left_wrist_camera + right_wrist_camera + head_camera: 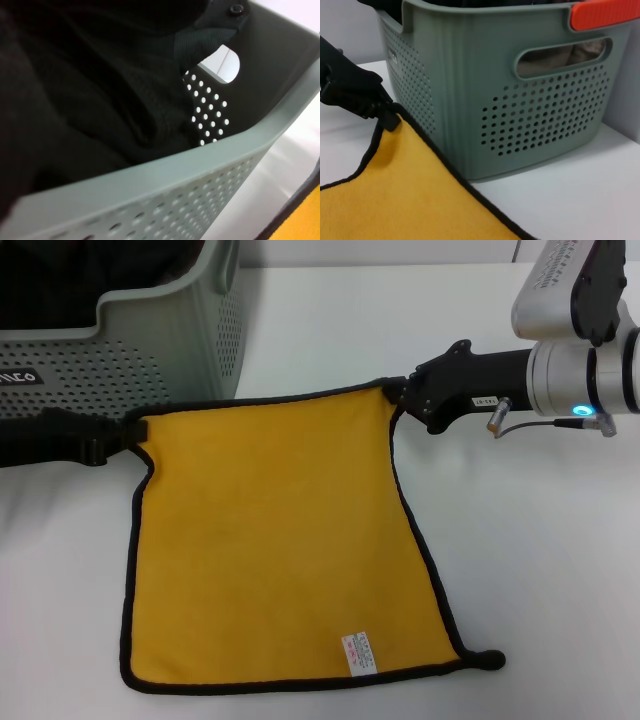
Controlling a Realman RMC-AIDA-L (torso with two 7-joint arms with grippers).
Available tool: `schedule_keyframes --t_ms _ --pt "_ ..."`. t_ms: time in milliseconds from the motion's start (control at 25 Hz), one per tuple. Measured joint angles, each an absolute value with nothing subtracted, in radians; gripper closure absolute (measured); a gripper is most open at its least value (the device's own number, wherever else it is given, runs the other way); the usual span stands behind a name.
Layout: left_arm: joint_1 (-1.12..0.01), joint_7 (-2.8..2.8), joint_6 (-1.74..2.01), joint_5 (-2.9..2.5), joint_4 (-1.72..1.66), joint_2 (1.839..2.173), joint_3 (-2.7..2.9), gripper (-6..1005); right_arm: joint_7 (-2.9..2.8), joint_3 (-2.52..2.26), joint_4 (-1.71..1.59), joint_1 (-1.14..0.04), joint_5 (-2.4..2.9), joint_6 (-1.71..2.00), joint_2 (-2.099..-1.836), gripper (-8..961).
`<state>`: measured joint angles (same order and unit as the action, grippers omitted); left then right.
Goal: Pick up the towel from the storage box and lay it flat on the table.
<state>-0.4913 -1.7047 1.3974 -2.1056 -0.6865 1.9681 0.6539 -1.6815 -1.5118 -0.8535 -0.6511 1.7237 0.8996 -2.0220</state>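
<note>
Across the table (330,330), just in front of the storage box (200,350), the towel (280,560) lies almost flat, yellow side up, black border showing, white label (358,653) near its front edge. Each back corner is pinched, by the left gripper (135,430) and the right gripper (392,395), evidently to keep the cloth stretched.

I've got the square yellow black-edged towel (275,540) by its raised back edge, its front part on the smooth white table (540,570), with the perforated grey-green plastic storage box (150,335) just behind its far-left corner.
</note>
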Motion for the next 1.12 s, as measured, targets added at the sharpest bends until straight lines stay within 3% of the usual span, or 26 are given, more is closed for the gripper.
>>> schedule_keyframes --t_ms 280,440,880,1120 --pt "-0.490 -1.704 1.397 -2.109 -0.681 1.971 0.682 895 -1.796 -1.524 -0.873 -0.644 1.805 0.908 -2.024 918" --pt "-0.485 -1.701 1.397 -2.101 -0.681 1.967 0.672 892 -1.804 -1.523 -0.939 -0.591 1.815 0.900 -2.025 789" --pt "-0.452 -1.591 1.578 -2.071 -0.695 1.943 0.623 444 -1.782 -1.494 -1.124 -0.453 1.801 0.998 -2.019 315" --pt "-0.372 -1.219 1.941 -1.876 -0.668 1.963 0.627 330 -1.482 -1.483 -1.307 -0.241 1.575 1.338 -2.019 157"
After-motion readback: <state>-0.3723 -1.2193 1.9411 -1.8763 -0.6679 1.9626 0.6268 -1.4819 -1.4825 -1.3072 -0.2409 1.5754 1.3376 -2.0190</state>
